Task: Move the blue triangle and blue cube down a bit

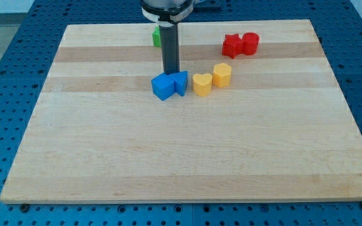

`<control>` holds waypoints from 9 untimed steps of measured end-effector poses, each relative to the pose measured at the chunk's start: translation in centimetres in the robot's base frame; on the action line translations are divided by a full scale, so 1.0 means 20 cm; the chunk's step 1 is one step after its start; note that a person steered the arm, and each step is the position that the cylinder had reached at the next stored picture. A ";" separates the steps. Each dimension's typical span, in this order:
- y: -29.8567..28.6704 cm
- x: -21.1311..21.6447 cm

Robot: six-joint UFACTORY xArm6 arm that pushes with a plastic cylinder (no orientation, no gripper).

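You have two blue blocks, the blue cube [163, 86] touching the blue triangle [180, 82], with my tip [171, 71] just above them; no gripper shows. Two yellow blocks [212, 79], two red blocks [241, 44] and one green block [157, 37] share the tabletop [187, 157].

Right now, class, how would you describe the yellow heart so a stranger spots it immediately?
Start at the wooden board and find the row of four blocks below my tip. Third from the view's left is the yellow heart, notched on top, unlike the yellow hexagonal block beside it.

My body is a straight dark grey rod [171, 47] under a round white-and-black collar [166, 10].
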State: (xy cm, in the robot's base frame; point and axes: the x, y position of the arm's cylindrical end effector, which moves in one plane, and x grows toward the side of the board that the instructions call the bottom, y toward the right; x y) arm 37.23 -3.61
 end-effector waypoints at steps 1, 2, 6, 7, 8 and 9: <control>0.01 -0.02; 0.11 -0.05; 0.24 0.01; 0.19 0.08; 0.13 0.13; 0.11 0.22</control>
